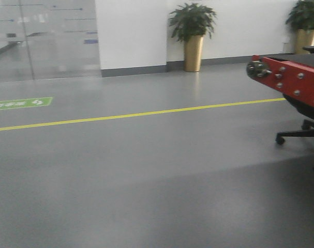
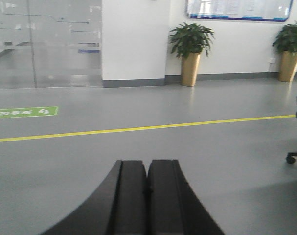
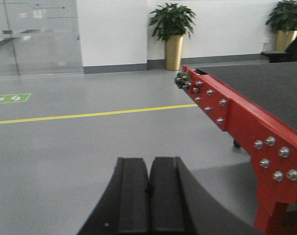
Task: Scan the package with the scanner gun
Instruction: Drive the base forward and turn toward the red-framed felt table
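Floor [image 1: 146,181] takes up most of every view: open grey, with a yellow line [image 1: 136,113] running across it, so there's loads of room out front and to the left. No package and no scanner in any camera, so I can't say where either sits. My guess is they're on the surface [image 3: 265,88] off to the right, beyond what shows.

So the step in hand looks like lining up with that surface before any pick. I'd swing toward it slowly until the dark top fills the wrist views. Then find the scanner and check its handle is clear before opening anything.

The edge to watch is the red frame [image 3: 236,117]. Its bolted corner juts out on the right, near where the right arm would travel, and that's what I'd expect to clip. A chair base [image 1: 296,135] sits low beside it, with a castor out on the floor. The plants [image 1: 193,31] are well back at the wall, so no worry there.

Left fingers [image 2: 131,196] are pressed together with nothing between them. Right fingers [image 3: 133,196] are the same, closed and empty.
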### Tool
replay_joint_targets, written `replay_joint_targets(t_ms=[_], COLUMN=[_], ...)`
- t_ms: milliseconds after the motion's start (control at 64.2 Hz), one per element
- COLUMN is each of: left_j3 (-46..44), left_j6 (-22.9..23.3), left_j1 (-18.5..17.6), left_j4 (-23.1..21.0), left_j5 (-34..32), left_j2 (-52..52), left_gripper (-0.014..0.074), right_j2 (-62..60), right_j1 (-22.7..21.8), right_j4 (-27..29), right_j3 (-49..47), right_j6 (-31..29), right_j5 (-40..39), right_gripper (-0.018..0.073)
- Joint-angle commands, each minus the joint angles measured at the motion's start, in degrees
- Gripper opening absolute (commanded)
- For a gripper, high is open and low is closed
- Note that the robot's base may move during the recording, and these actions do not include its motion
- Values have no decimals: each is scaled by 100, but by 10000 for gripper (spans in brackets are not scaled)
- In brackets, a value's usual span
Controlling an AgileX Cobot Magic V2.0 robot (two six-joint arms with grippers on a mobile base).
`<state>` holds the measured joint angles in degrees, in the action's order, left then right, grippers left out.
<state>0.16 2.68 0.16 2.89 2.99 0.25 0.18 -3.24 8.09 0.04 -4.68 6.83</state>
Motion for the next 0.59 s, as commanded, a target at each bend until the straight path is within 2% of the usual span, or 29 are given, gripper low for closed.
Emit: replay_joint_targets(t_ms=[0, 577], left_j3=[-16, -16], left_j6=[-11, -11], left_j1=[13, 13], left_j4=[-14, -14], left_j5=[-93, -93], left_j2=[-25, -25], left_gripper=[-111, -111], right_j2=[-18, -18], right_j1=[-11, -11], right_j4=[-31, -31], right_j3=[-4, -4], right_j6=[-13, -13], right_j5=[-89, -89], right_gripper=[-153, -153])
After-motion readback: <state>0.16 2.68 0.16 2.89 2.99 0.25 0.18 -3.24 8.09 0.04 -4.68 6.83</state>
